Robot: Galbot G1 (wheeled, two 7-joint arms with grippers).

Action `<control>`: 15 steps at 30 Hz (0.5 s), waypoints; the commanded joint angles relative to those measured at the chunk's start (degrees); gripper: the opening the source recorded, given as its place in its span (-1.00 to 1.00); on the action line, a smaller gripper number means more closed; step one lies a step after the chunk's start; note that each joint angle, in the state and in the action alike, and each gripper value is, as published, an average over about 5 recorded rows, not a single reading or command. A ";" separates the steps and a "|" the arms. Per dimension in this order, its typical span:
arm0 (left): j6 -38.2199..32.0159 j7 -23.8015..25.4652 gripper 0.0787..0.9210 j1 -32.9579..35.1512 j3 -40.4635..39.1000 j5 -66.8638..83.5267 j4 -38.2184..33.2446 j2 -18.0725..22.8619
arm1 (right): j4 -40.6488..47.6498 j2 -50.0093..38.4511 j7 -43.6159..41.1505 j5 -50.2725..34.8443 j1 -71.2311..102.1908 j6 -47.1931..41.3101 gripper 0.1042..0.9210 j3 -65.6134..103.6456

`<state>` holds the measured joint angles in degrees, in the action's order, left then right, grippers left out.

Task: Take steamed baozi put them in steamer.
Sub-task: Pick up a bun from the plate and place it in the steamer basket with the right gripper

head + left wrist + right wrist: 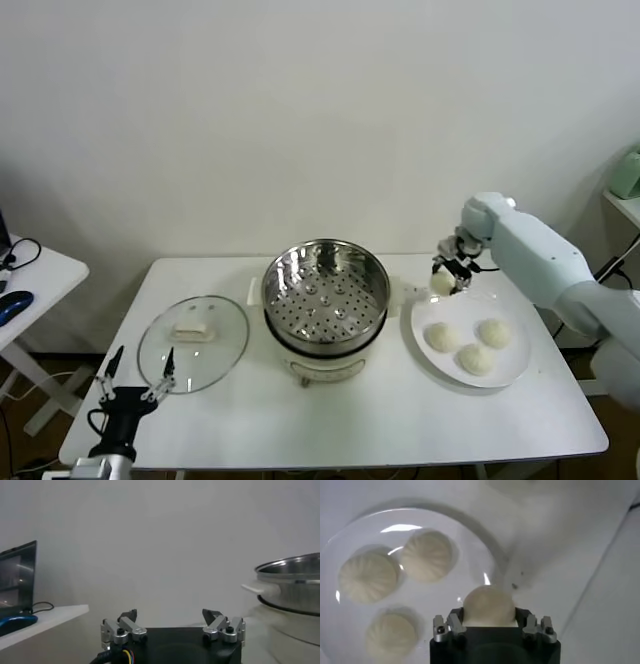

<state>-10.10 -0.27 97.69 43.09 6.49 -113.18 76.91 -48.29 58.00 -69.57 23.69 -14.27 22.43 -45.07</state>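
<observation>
My right gripper (447, 277) is shut on one cream-white baozi (442, 283) and holds it above the far left rim of the white plate (512, 374). In the right wrist view that baozi (488, 607) sits between the jaws, lifted over the plate (440, 605). Three more baozi (441, 336), (493, 332), (476, 359) lie on the plate. The shiny steel steamer (325, 287) with a perforated floor stands on its white base at the table's middle, left of the plate, with nothing in it. My left gripper (135, 378) is open and idle at the table's front left corner.
The round glass lid (193, 342) with a pale knob lies flat on the table, left of the steamer. A side table with a laptop and a blue mouse (15, 623) stands farther left. The steamer's rim (292, 577) shows in the left wrist view.
</observation>
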 commanded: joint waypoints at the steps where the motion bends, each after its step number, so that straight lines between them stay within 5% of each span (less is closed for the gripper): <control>1: 0.13 0.07 0.77 0.12 -0.25 0.01 0.24 -1.37 | -15.12 -3.07 -0.34 -0.48 -7.52 3.92 0.39 -4.27; 15: 2.03 0.57 0.77 0.49 0.35 2.95 0.17 -7.41 | -34.65 1.99 -1.21 5.18 -14.14 8.16 0.41 -9.83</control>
<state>-8.70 0.24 98.15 43.32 8.16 -113.12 72.25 -72.99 59.04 -70.47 27.31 -24.51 28.97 -52.11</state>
